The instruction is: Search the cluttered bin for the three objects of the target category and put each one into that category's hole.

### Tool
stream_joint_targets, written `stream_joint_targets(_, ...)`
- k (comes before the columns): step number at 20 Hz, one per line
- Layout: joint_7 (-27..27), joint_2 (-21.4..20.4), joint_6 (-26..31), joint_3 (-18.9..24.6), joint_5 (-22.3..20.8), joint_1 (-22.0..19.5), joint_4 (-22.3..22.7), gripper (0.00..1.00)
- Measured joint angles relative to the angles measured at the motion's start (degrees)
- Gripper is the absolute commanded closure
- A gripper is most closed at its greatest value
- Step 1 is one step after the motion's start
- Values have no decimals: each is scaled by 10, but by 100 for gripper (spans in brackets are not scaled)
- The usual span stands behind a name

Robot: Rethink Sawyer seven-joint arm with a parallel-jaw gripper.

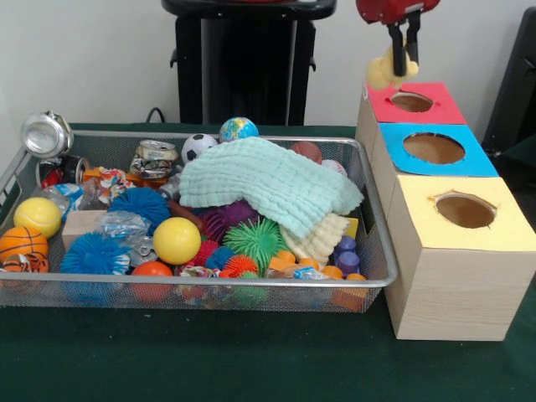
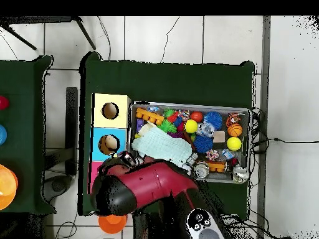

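On the green counter (image 1: 251,368) you have the bin (image 1: 209,283), a wire-mesh basket, with the wooden box (image 1: 452,276) just beside it on its right in the front view. Inside the bin, from left to right, you can count a crushed silver can (image 1: 47,133) on the rim, one yellow tennis-like ball (image 1: 37,216), one small basketball (image 1: 23,247), two blue spiky balls (image 1: 94,253), one plain yellow ball (image 1: 176,239), a second can (image 1: 156,158), one soccer ball (image 1: 198,146), one globe ball (image 1: 239,129), a green spiky ball (image 1: 254,239), a mint cloth (image 1: 268,186) draped over the middle and a cream cloth (image 1: 322,234) under its right end. No writing on anything can be read.

The box has three holes, each in a coloured top: yellow (image 1: 466,209) nearest the camera, blue (image 1: 434,148), then red (image 1: 411,102).

Your claw (image 1: 405,60) hangs above the red hole, pinched narrow on a pale yellow soft thing (image 1: 387,70).
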Motion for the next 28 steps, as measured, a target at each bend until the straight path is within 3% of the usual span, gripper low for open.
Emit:
stream_joint_targets(8,0,22,-8,-32,43,30,1,100)
stream_joint_targets(20,0,23,-26,-36,129,40,4,100)
stream_joint_targets(28,0,29,-56,-42,164,57,16,100)
